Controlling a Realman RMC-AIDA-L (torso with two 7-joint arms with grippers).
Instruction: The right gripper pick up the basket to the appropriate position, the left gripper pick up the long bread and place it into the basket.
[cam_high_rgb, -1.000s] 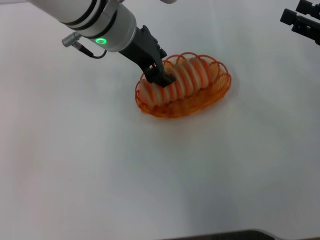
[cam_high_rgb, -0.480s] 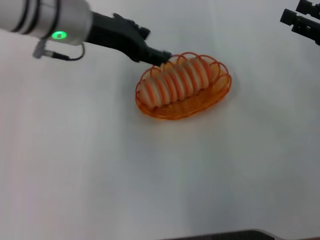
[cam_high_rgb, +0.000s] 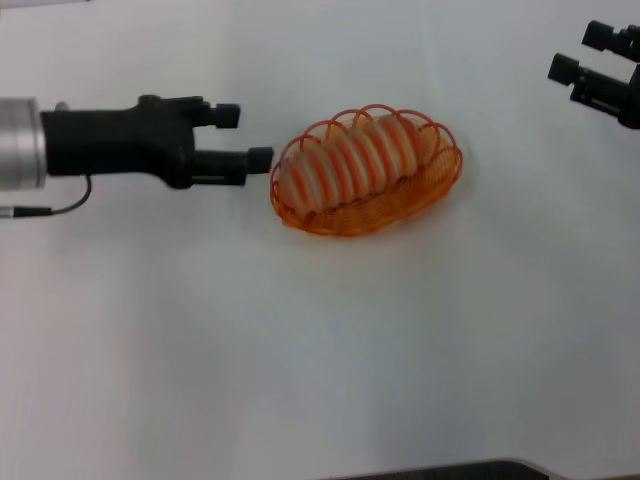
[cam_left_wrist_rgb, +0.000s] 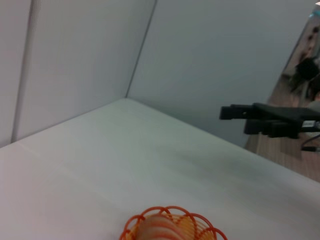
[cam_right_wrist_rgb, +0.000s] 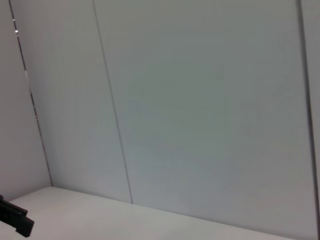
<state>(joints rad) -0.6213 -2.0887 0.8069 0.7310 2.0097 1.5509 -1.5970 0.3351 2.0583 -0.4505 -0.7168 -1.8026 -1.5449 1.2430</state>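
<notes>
Head view: the long bread (cam_high_rgb: 355, 158) lies inside the basket (cam_high_rgb: 372, 221) at frame centre on the white bench (cam_high_rgb: 320, 350). The left gripper (cam_high_rgb: 250, 137), jaws apart and empty, lies just left of the basket. The right gripper (cam_high_rgb: 572, 54), upper right, jaws apart. Left wrist view: basket (cam_left_wrist_rgb: 172, 227) at the bottom edge.

Bread (cam_high_rgb: 362, 158) inside basket (cam_high_rgb: 366, 212), lying along its length, near middle of desk (cam_high_rgb: 300, 350). Left gripper (cam_high_rgb: 252, 136) just left of basket, fingers pointing at it, apart from rim. Right gripper (cam_high_rgb: 578, 54) well to right and farther back, by desk's far right edge.
</notes>
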